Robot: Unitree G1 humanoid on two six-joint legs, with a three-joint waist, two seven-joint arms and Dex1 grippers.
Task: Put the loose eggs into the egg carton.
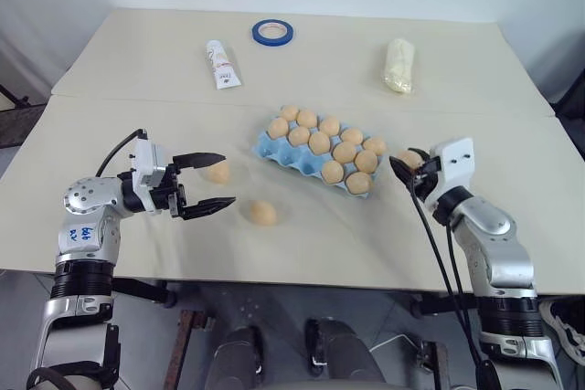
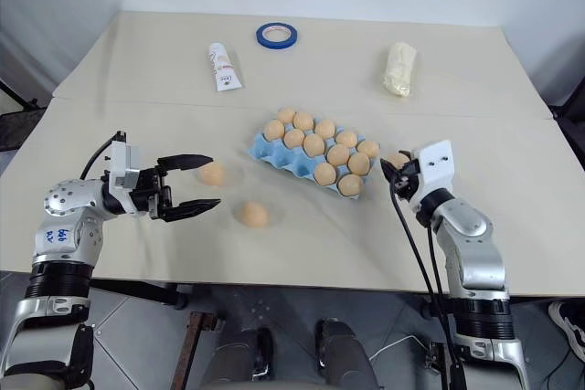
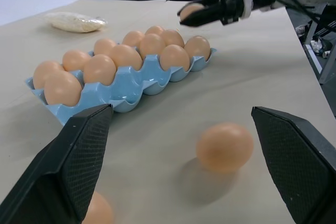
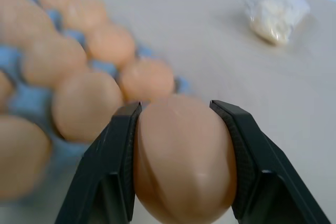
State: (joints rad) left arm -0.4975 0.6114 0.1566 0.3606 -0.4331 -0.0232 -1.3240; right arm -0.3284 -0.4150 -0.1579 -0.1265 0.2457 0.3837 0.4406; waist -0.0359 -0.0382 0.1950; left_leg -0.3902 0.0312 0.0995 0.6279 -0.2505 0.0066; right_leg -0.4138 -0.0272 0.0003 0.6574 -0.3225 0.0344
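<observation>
The right gripper [image 4: 181, 163] is clamped on an egg [image 4: 184, 156], largely hidden by its fingers in the head views, just right of the egg carton [image 1: 274, 151]. The left gripper [image 1: 212, 182] gapes wide; two loose eggs [image 1: 262, 214] lie near it, one partly cut off in the left wrist view.

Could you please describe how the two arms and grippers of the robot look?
Both arms are silver-grey metal with black joints. Each gripper has two black, wedge-shaped fingers on a white mount: left gripper, right gripper. Black cables run along both arms. The left arm carries blue handwritten marks.
</observation>
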